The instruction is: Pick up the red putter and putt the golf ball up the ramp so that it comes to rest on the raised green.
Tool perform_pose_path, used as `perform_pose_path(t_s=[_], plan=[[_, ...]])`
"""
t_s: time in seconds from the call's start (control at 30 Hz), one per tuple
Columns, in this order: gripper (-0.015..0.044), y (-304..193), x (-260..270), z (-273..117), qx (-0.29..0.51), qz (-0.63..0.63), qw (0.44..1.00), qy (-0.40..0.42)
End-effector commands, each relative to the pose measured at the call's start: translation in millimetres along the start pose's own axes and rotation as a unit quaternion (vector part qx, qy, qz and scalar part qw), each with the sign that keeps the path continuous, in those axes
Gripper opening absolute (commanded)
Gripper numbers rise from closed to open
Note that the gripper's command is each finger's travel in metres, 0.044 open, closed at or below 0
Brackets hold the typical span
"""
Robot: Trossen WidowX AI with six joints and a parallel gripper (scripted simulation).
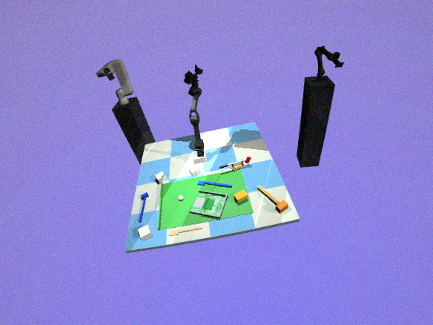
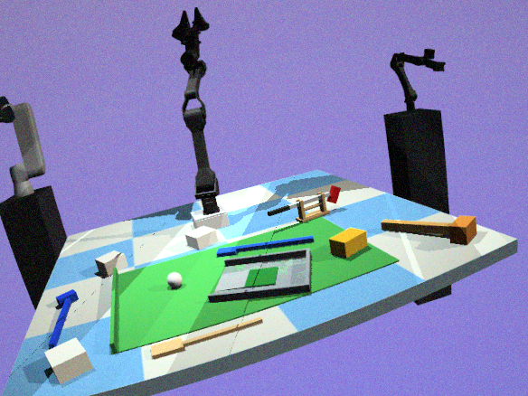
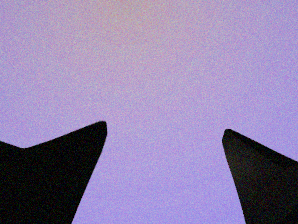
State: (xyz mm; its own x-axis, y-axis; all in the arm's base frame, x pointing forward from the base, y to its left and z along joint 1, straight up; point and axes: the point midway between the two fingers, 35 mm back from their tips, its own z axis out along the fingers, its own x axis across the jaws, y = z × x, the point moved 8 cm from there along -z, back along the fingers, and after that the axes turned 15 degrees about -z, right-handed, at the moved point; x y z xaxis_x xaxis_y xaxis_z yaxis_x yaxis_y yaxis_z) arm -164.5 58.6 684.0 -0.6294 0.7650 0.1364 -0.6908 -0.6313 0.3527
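Note:
The red putter, with its red head [image 1: 248,159] [image 2: 334,194] and black grip [image 2: 278,211], lies across a small wooden rack [image 1: 238,168] [image 2: 314,216] at the back right of the green mat. The white golf ball [image 1: 181,198] [image 2: 174,280] rests on the mat's left part. Right of it stands the grey-walled ramp, with its pale slope [image 1: 199,202] [image 2: 231,277] facing the ball and a dark green square [image 1: 208,203] [image 2: 262,277] beyond. My gripper [image 1: 190,70] [image 2: 190,12] [image 3: 166,132] is open and empty, pointing up high above the table's back, far from the putter.
A blue stick [image 1: 216,184] [image 2: 276,244] lies behind the ramp, and a yellow block [image 1: 241,197] [image 2: 348,243] right of it. A blue hammer [image 1: 142,208] [image 2: 61,321], an orange mallet [image 1: 282,206] [image 2: 464,230], a wooden stick [image 1: 189,230] [image 2: 221,331] and white blocks surround the mat. Two other arms stand on black pedestals.

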Motion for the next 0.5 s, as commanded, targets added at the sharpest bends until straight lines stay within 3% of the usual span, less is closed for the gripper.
perform_pose_path(t_s=[0.0, 0.47], plan=[[0.0426, -0.3, 1.0, -0.2, -0.001, -0.002, 1.0, 0.001], [0.044, -38.5, 80.1, -15.9, -0.112, -0.17, 0.976, 0.075]])
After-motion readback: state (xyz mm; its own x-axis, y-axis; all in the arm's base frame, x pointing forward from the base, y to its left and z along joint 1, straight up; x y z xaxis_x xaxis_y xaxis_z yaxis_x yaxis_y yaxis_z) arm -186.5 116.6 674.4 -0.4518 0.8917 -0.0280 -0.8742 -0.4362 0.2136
